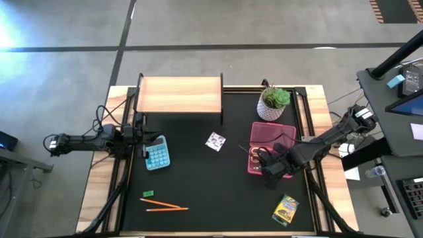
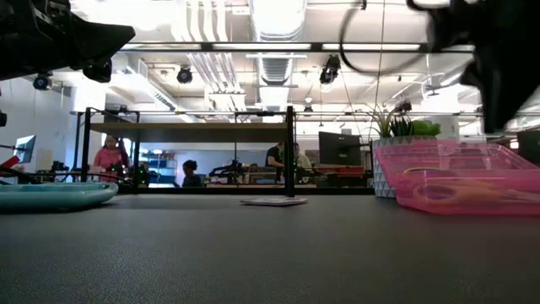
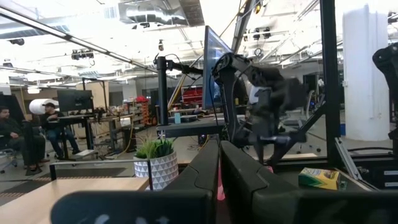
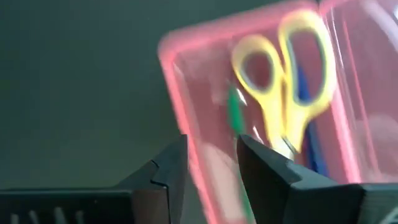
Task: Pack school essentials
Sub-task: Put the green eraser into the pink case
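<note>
Scissors (image 4: 286,81) with yellow handles lie inside the pink plastic case (image 1: 268,135), which stands on the black mat on the right side of the table, just in front of the potted plant (image 1: 274,102). A green pen (image 4: 235,115) and something blue lie beside the scissors in the case. The right gripper (image 4: 211,155) hovers above the near end of this case; its fingers are partly apart and nothing is between them, so I judge that it has just let an item go into the case.

The left gripper (image 3: 219,180) waits at the left edge of the table, near the blue calculator (image 1: 157,155), with its fingers pressed together and holding nothing.

Several things are not yet packed: two orange pencils (image 1: 165,207) and a green eraser (image 1: 147,194) at the front left, the crayon box (image 1: 285,209) at the front right, and a small patterned card (image 1: 215,141) in the middle of the mat.

The packing seems about halfway. The next move asks the right arm to rise clear of the case wall and go to the crayon box, which is nearest to it, opening its fingers wider before it comes down on the box.
</note>
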